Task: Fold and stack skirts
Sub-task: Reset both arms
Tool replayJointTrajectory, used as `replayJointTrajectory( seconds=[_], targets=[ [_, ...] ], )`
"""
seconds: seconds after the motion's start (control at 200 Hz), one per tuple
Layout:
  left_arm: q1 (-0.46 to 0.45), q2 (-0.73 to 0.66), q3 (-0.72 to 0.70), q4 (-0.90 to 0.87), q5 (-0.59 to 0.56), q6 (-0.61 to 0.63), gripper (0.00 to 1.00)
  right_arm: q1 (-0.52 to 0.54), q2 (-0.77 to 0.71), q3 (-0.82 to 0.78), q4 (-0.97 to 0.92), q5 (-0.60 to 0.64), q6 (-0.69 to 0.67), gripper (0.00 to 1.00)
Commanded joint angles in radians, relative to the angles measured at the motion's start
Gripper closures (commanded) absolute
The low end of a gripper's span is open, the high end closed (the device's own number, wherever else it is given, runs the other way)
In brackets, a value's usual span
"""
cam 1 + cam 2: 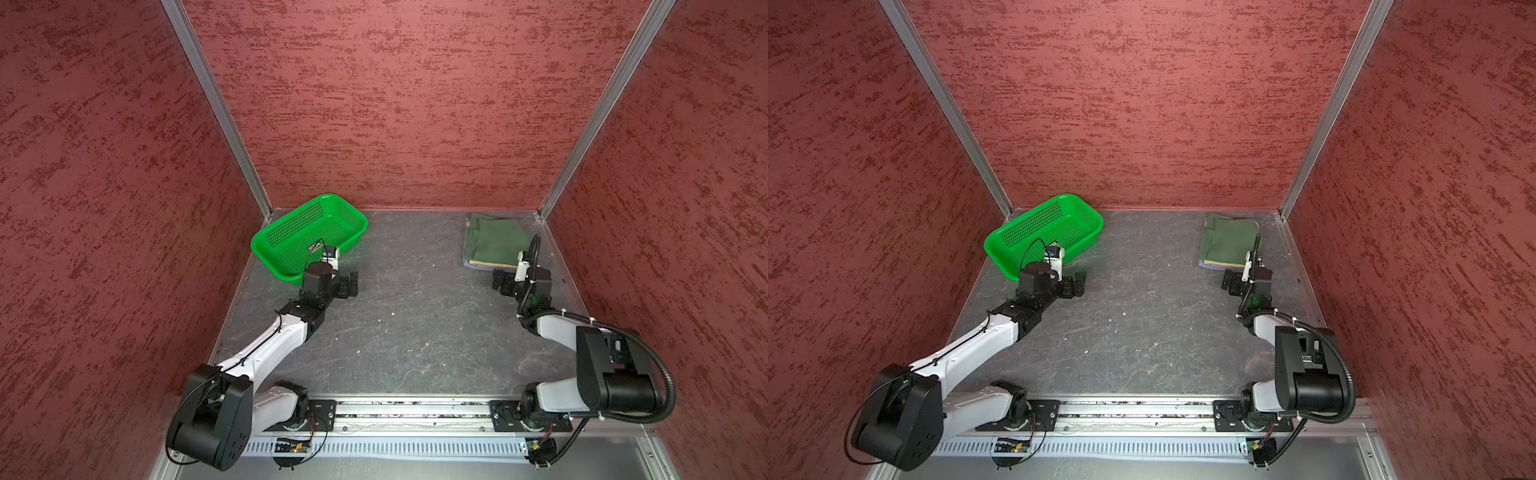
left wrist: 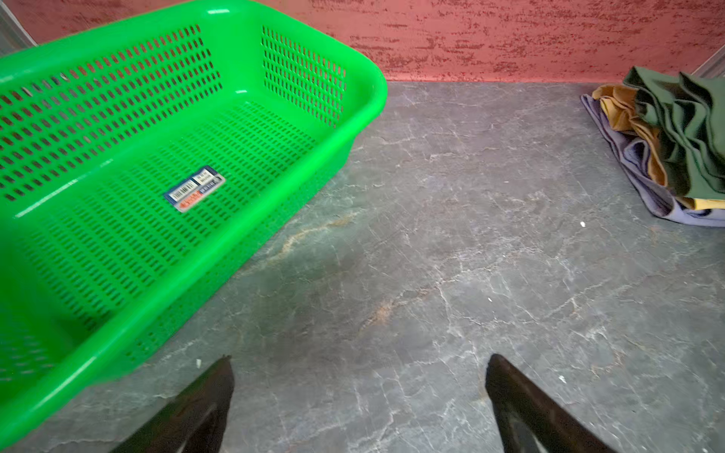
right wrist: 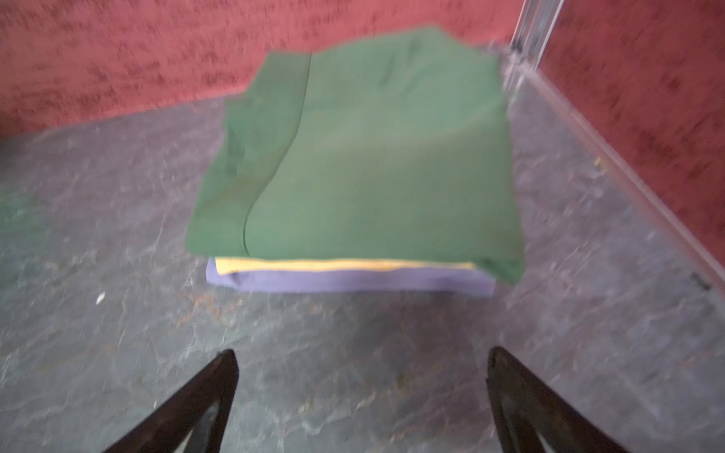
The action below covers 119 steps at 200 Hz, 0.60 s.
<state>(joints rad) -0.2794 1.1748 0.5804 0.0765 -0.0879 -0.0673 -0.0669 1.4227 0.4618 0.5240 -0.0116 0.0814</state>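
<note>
Three folded skirts lie in one stack on the dark grey stone-patterned tabletop [image 1: 415, 332], in the far right corner close to the red textured enclosure walls [image 1: 395, 104]. The dark green cloth skirt [image 3: 372, 164] is uppermost and covers most of the pile. The mustard-yellow cloth skirt [image 3: 333, 265] shows as a thin strip beneath its near edge. The lavender-grey cloth skirt [image 3: 353, 281] is at the bottom, resting on the table and projecting slightly beyond the other two. In the left wrist view the side of the stack is uneven, with layers of all three colours rumpled. The right gripper [image 3: 361, 355] sits low just in front of the stack's near edge, apart from the cloth. Its two black fingers [image 3: 521, 400] are spread wide with nothing between them; this view is blurred. The left gripper [image 2: 357, 361] is well apart from the stack, across the table, beside the near long side of the bright green perforated plastic basket [image 1: 291, 226]. The basket stands in the far left corner, set at an angle to the walls. This gripper's fingers [image 2: 204, 400] are likewise wide apart and empty over bare table, one tip close to the basket's outer wall. A small printed label [image 2: 194, 188] lies on the basket floor.
</note>
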Motion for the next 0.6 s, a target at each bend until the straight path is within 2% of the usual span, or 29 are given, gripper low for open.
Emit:
replayJointTrajectory(
  seconds=[0.0,0.135,0.2,0.286,0.341,0.461,0.556,0.591],
  targets=[
    [0.028,-0.014,-0.025,0.087,-0.037,0.07,0.01,0.005,0.008,-0.039,0.262,0.069,-0.069,0.01],
    [0.055,-0.033,-0.067,0.175,-0.055,0.104,0.01,0.005,-0.002,-0.074,0.33,0.053,-0.06,0.01],
    [0.068,-0.033,-0.105,0.24,-0.081,0.119,0.01,0.004,0.025,-0.163,0.537,0.015,-0.066,0.01],
    [0.103,-0.024,-0.147,0.319,-0.08,0.122,0.01,0.007,0.139,-0.259,0.807,0.022,-0.06,0.01],
    [0.131,-0.005,-0.178,0.391,-0.074,0.131,0.0,0.007,0.099,-0.241,0.705,0.052,-0.047,0.01],
    [0.208,0.081,-0.213,0.576,-0.002,0.125,0.01,0.006,0.113,-0.169,0.597,0.066,-0.047,0.01],
    [0.225,0.199,-0.237,0.767,0.032,0.144,0.0,0.007,0.116,-0.173,0.606,0.074,-0.046,0.01],
    [0.231,0.235,-0.221,0.75,0.04,0.142,0.01,0.007,0.118,-0.174,0.612,0.075,-0.046,0.01]
  ],
)
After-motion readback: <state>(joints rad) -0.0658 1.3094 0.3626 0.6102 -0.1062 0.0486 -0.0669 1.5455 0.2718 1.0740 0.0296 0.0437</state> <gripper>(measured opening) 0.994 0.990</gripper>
